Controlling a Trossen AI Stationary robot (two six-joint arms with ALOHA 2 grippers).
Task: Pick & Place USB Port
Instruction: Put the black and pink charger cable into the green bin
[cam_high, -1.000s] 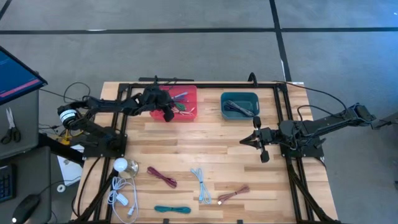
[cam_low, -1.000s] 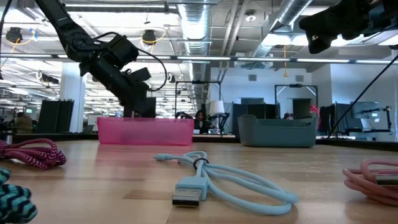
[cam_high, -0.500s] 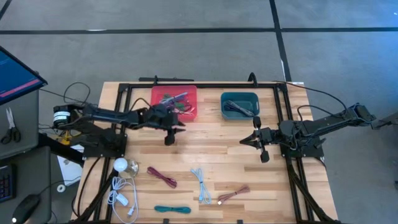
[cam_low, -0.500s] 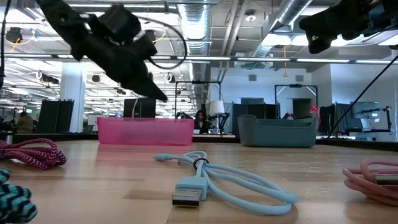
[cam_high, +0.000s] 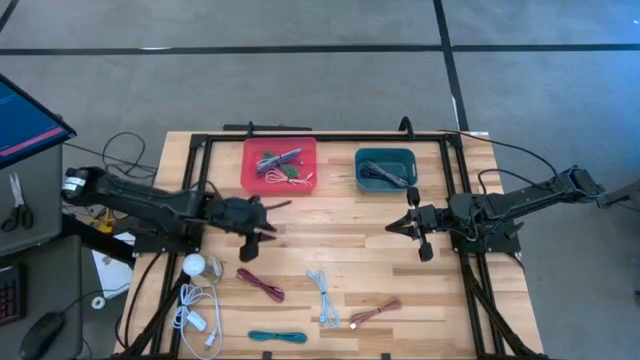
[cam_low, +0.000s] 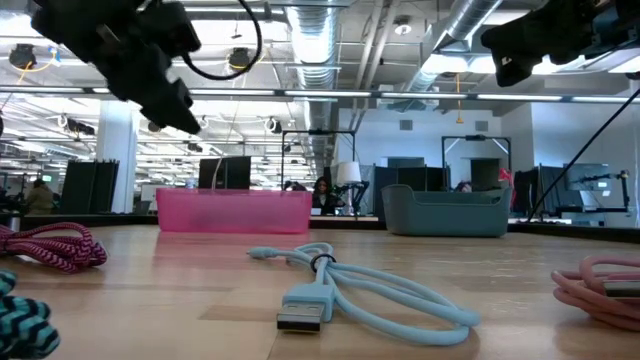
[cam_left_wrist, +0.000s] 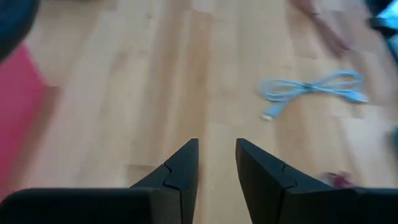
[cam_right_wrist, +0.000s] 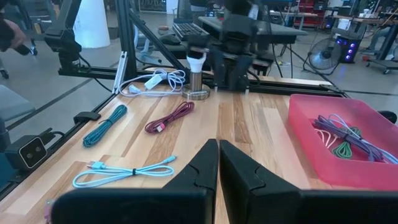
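Note:
Several coiled USB cables lie on the wooden table near its front: maroon, light blue, pink, teal and white. More cables lie in the red bin and the teal bin at the back. My left gripper hovers open and empty over bare wood, just in front of the red bin and above the maroon cable's side of the table. My right gripper hangs shut and empty right of centre, in front of the teal bin.
The black frame rails run along the table's back and sides. A small white lamp-like object stands at the left front. In the low view the light blue cable lies nearest, with both bins behind it.
My left gripper has drawn back from over the red bin toward the table's near edge and left, rising a little and tipping from steeply downward to a shallower slant. Its fingers stay the same width apart and carry nothing. The cables have not moved.

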